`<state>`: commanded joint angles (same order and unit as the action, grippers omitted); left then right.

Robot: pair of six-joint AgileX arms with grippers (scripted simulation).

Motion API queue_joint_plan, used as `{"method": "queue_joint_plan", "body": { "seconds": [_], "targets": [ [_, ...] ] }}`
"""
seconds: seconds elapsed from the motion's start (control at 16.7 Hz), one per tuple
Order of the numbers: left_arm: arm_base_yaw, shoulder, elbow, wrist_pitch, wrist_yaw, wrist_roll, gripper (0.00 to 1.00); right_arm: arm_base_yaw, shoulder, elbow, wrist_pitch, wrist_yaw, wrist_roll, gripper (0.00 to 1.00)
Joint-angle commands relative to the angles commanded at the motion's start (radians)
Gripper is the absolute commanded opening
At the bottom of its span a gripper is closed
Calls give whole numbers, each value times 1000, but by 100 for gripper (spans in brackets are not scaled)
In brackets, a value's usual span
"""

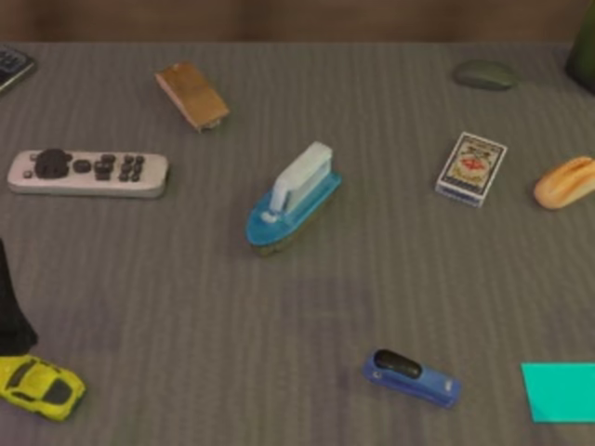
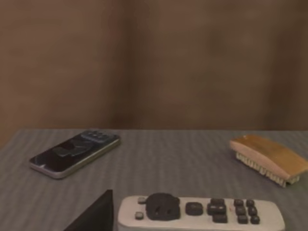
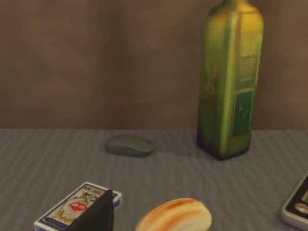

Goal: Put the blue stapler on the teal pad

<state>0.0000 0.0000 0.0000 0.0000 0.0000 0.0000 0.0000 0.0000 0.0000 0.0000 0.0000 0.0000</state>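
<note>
The blue stapler [image 1: 411, 376] lies flat near the table's front edge, right of the middle, its black oval top piece at its left end. The teal pad [image 1: 561, 391] lies at the front right corner, a short gap to the stapler's right, partly cut off by the picture's edge. Neither one shows in the wrist views. My left gripper [image 1: 11, 311] is parked at the table's left edge, far from the stapler. Of my right gripper [image 3: 97, 215] only a dark sliver shows in the right wrist view; it is outside the top view.
A light-blue scrubbing brush [image 1: 293, 197] sits mid-table. At the left are a white remote [image 1: 88, 173], a wooden brush [image 1: 191, 95], a phone [image 2: 74, 152] and a yellow toy car [image 1: 39, 386]. A card box [image 1: 471, 168], bread roll [image 1: 565, 181], grey-green mouse [image 1: 485, 74] and green bottle [image 3: 231, 79] stand at the right.
</note>
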Motion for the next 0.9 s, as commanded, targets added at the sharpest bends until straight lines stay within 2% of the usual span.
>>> {"method": "queue_joint_plan", "body": {
  "seconds": [0.18,0.42,0.6,0.9],
  "targets": [
    [0,0,0,0,0,0,100,6,10,10,-8,0,-3,100],
    [0,0,0,0,0,0,100,83,157,152,-114,-1,-40,100],
    [0,0,0,0,0,0,100,179,379,336,-255,0,-88,100],
    [0,0,0,0,0,0,100,376,902,696,-553,2,-188,100]
  ]
}}
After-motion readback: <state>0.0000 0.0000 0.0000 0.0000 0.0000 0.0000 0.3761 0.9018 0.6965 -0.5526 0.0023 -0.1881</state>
